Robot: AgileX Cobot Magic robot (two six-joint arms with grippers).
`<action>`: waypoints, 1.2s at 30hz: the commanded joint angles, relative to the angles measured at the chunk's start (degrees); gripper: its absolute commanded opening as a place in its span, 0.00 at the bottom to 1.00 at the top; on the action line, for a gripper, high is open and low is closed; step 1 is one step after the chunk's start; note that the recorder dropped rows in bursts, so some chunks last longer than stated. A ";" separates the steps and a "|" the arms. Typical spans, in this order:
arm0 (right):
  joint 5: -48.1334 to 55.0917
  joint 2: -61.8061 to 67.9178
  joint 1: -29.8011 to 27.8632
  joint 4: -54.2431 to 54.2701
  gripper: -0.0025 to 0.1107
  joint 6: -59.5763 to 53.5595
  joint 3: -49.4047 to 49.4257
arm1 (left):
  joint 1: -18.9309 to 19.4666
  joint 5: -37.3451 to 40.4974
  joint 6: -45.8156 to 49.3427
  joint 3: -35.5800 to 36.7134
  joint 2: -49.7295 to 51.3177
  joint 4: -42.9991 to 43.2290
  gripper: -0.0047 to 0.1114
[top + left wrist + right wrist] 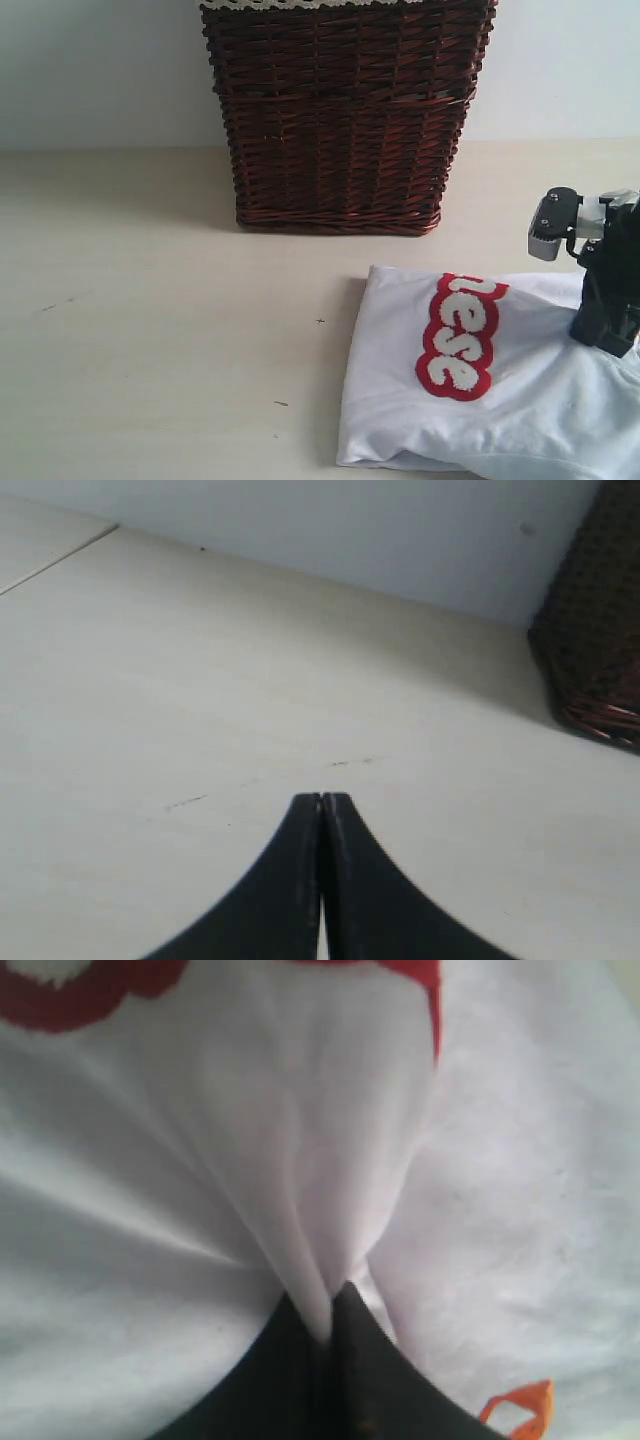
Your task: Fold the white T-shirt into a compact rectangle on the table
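The white T-shirt [500,400] lies crumpled on the table [150,330] at the front right, its red-outlined fuzzy letters [458,338] facing up. My right gripper [603,338] stands on its right part. In the right wrist view the gripper [322,1310] is shut on a pinched ridge of the white T-shirt [330,1160], and the orange neck tag [520,1405] shows beside the fingers. My left gripper [321,802] is shut and holds nothing, hovering over the bare table [200,680]; it does not show in the exterior view.
A tall dark brown wicker basket [345,110] with white lace trim stands at the back middle, close behind the shirt. The basket [595,630] also shows at the edge of the left wrist view. Small dark specks [320,321] dot the tabletop.
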 commanded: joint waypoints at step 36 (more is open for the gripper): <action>11.64 -15.52 -0.26 5.06 0.63 -20.22 14.52 | 0.13 -0.50 -0.19 -0.04 -0.40 -0.34 0.04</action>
